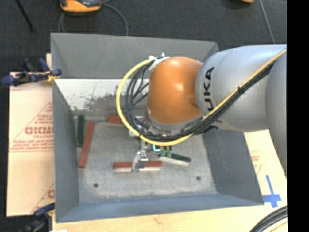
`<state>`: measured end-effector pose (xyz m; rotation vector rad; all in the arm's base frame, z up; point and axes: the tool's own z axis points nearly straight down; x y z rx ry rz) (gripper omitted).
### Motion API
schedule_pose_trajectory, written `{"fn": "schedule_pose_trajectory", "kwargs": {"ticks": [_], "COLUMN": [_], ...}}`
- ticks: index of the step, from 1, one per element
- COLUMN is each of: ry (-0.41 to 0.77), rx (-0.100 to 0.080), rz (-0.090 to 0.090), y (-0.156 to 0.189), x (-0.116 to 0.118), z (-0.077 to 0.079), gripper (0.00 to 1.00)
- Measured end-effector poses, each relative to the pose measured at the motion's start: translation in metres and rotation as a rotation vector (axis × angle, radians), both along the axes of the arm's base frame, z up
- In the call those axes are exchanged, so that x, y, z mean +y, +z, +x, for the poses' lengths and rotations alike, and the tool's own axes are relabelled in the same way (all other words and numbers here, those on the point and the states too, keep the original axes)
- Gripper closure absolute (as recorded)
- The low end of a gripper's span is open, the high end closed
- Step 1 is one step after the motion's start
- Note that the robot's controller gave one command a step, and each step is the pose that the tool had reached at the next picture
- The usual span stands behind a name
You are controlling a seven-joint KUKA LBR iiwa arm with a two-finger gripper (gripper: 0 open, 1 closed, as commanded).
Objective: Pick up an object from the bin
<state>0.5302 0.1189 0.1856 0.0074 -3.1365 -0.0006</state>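
Red stick [121, 166], my claw [140, 161] at its middle; can't tell if claw's wide or narrow. Grasp step imo. Next: squeeze firm, lift straight up.

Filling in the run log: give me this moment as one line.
gripper | over red stick, mid bin | stick lying flat | green piece nearby

You have several reddish-brown flat sticks [123, 166], one lying flat and crosswise, mid-floor in the bin [101, 185], nearer its lower wall.
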Motion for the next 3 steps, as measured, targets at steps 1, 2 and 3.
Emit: {"fn": "schedule_pose_trajectory", "kwargs": {"ticks": [1,2,3], "ry": [-0.002,-0.018,-0.018], "rx": [-0.007,-0.004,-0.004], "rz": [0.001,0.003,0.003], "y": [0.004,-0.104,-0.104], "x": [0.0,-0.014,-0.014], "z": [0.002,0.009,0.009], "gripper": [0.0,1.0,1.0]}}
